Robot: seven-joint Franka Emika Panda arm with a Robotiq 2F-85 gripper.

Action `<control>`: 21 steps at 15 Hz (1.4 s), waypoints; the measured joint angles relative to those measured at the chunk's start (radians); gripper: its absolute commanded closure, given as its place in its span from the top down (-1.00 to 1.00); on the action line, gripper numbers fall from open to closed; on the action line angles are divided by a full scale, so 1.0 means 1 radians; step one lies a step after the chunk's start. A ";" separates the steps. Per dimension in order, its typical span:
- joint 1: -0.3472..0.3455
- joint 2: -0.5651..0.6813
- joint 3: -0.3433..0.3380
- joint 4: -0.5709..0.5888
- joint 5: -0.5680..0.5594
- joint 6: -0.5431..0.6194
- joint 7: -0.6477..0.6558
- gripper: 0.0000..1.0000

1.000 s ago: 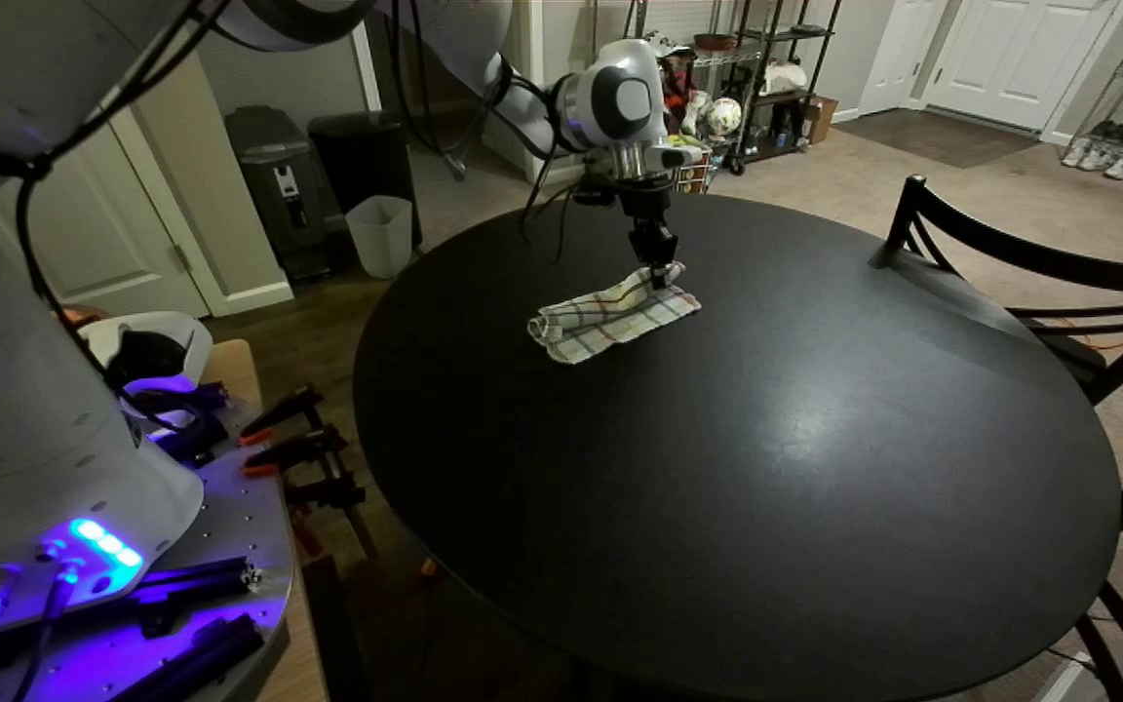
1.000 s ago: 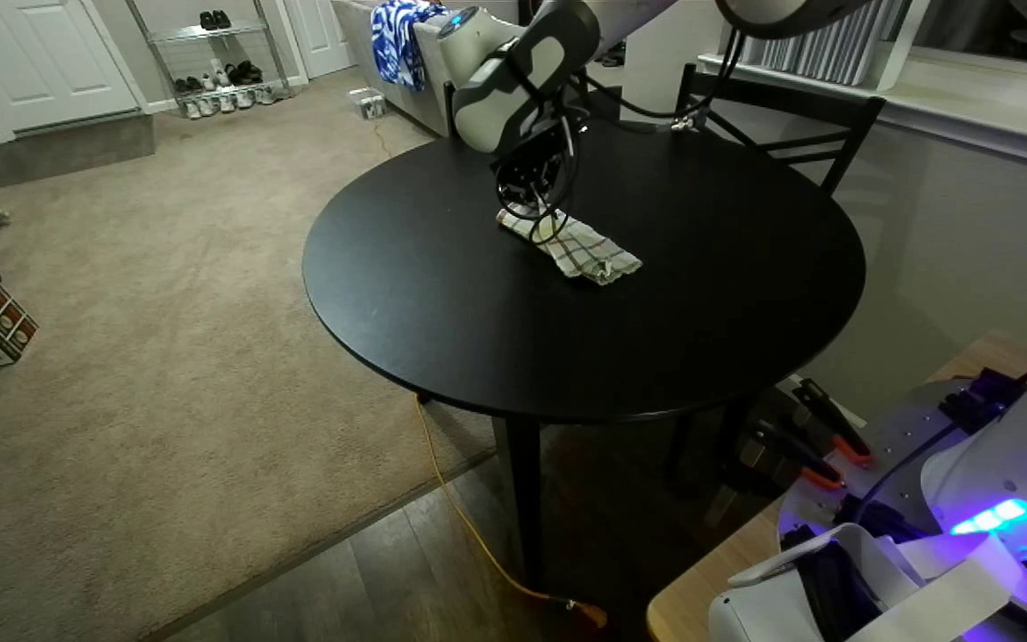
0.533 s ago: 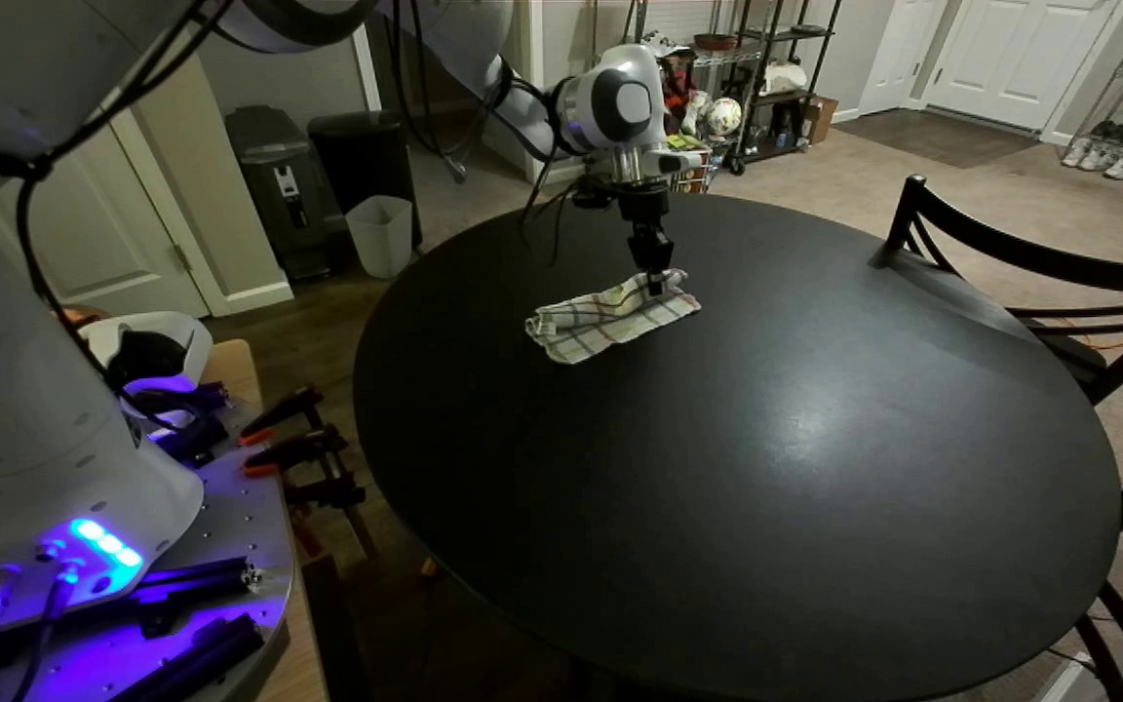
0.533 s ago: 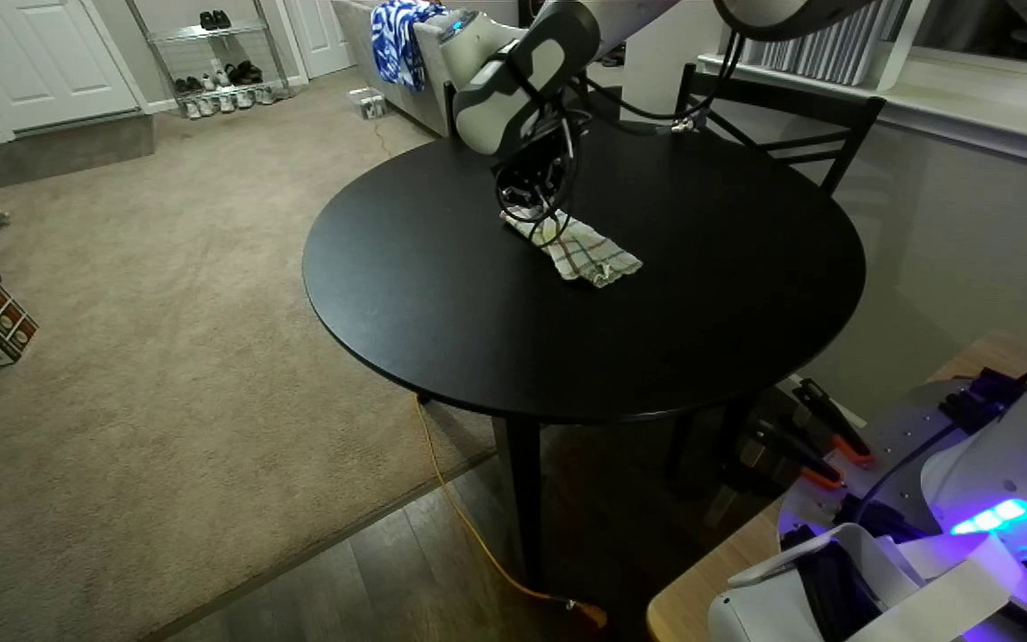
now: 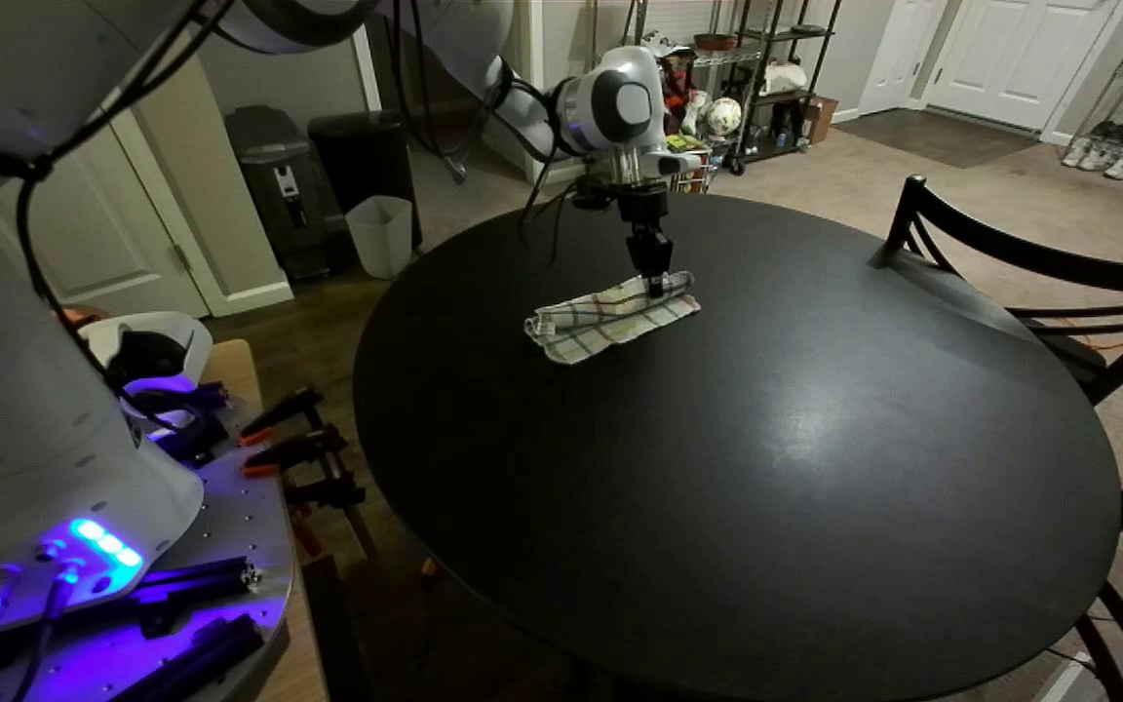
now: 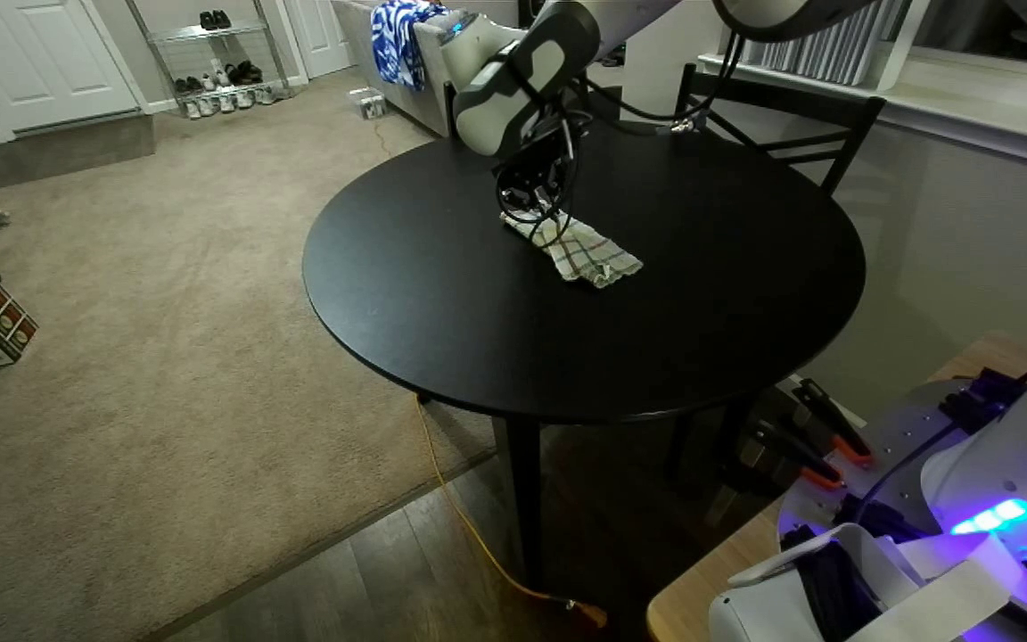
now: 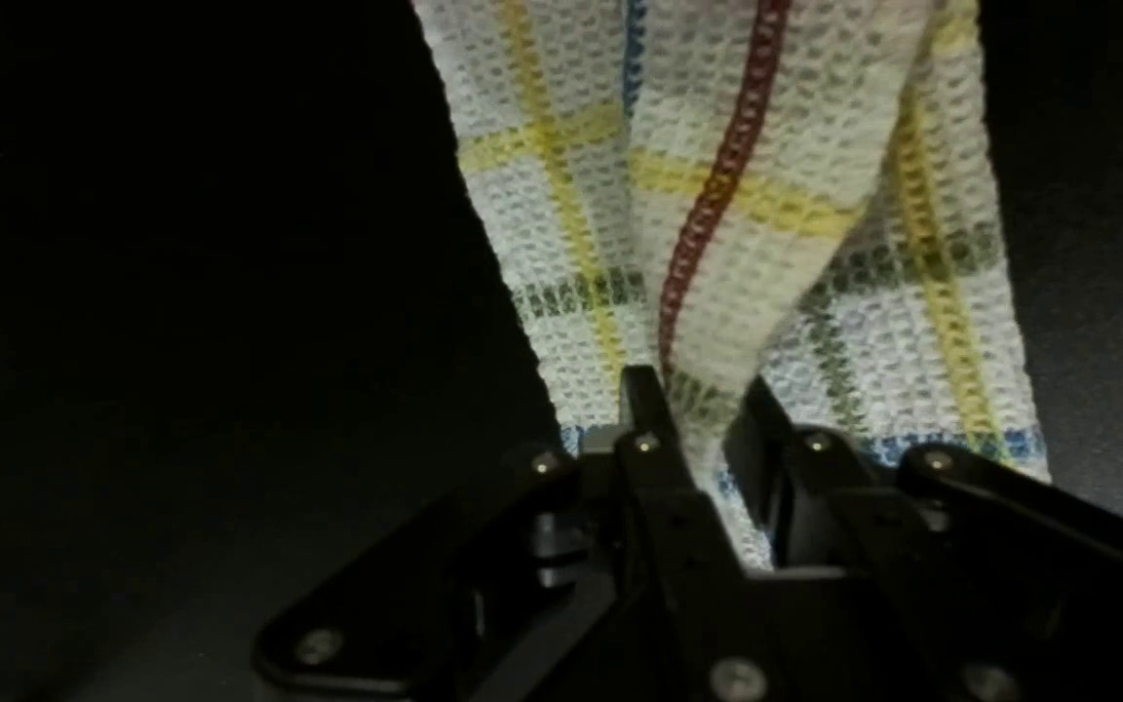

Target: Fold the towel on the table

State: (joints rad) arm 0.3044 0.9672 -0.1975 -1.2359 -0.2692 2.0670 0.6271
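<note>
Gripper (image 7: 702,390), wrist view: fingers narrowly apart, with a gathered flap of the towel (image 7: 737,214) between them; whether they press on it cannot be told. A lower layer of the towel shows on both sides of that flap.

In an exterior view, the towel lies on the table (image 5: 737,478), the gripper down at the towel end farther from the robot base (image 5: 45,414). Compared with one second ago, the gripper sits lower, and the flap, then peaked beneath it, lies flatter along the towel. A strip beside the flap is uncovered. Judgement: a fold is nearly laid; release is the probable next need, and a snagged flap could drag on withdrawal.

In an exterior view, the arm (image 6: 484,116) crowds that towel end; finger contact cannot be made out.
</note>
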 measured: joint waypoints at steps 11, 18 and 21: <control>0.008 0.001 -0.002 0.000 -0.001 -0.001 0.108 1.00; 0.029 -0.007 0.029 -0.024 0.003 -0.091 0.230 1.00; 0.029 -0.033 0.040 -0.065 0.003 -0.087 0.256 1.00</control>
State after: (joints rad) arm 0.3333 0.9341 -0.1571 -1.3004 -0.2661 1.9799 0.8828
